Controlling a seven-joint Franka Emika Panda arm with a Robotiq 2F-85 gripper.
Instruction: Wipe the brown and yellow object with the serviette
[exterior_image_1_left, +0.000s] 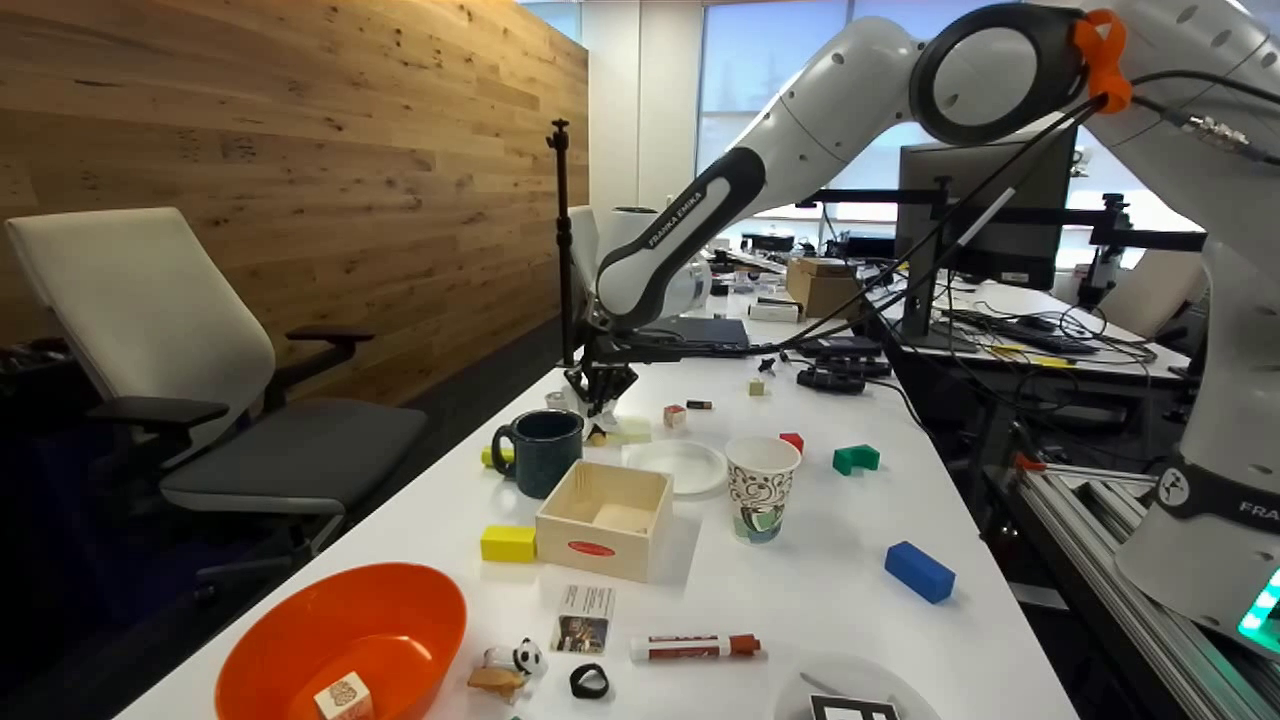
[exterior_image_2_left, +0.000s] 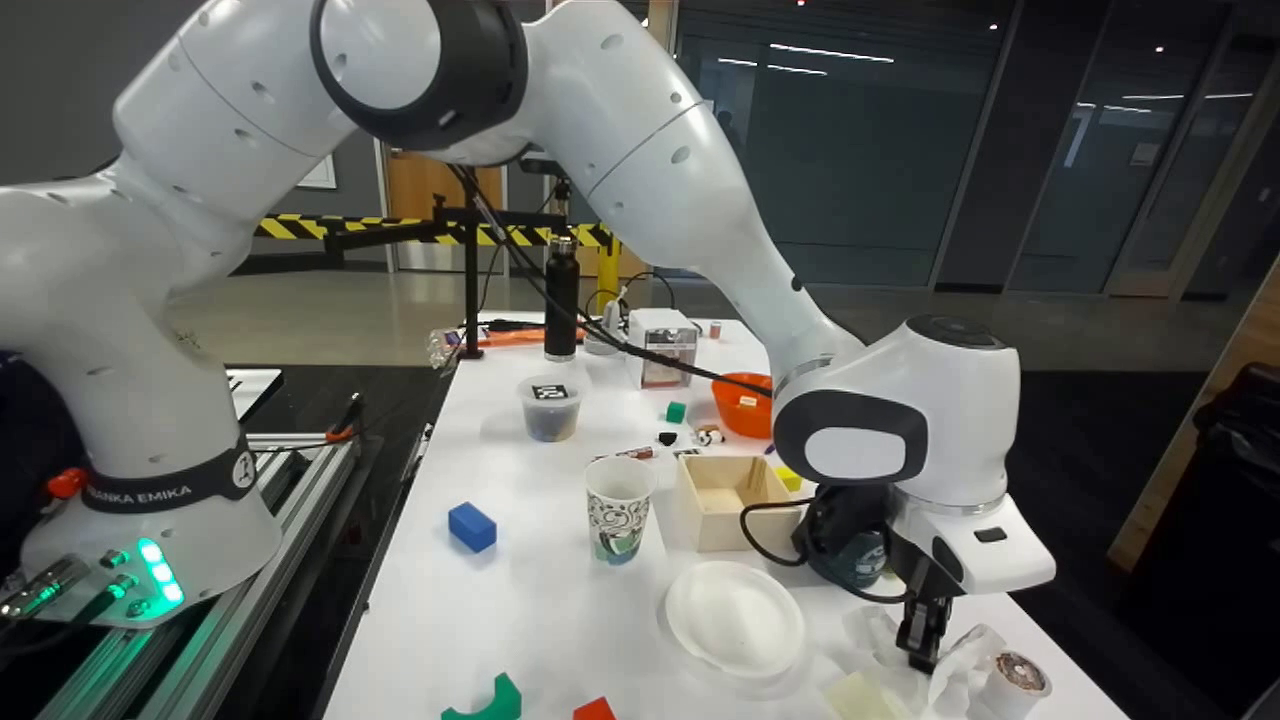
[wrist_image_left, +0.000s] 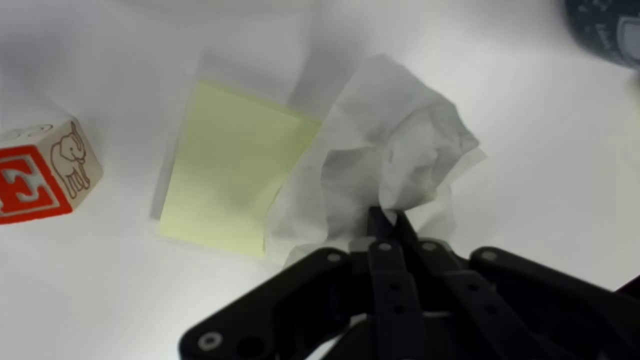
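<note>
Pinching a fold of the serviette (wrist_image_left: 350, 175) in the pincer (wrist_image_left: 390, 220), near the long edge of the surface (exterior_image_1_left: 840, 560) away from the robot base (exterior_image_2_left: 150, 550). Can make out, in an exterior view, a small brownish-yellow thing (exterior_image_1_left: 597, 438) by the serviette, probably the one to wipe; cannot tell if partly covered. Apparently done with grasping; cannot confirm any wiping. Probably left to do: rub, then release.

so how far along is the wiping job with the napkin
The grasp looks done: the gripper pinches the napkin. In hand is that bunched napkin, low at the table. Wiping seems left: the wrist view shows no brown and yellow object against the napkin.
</note>
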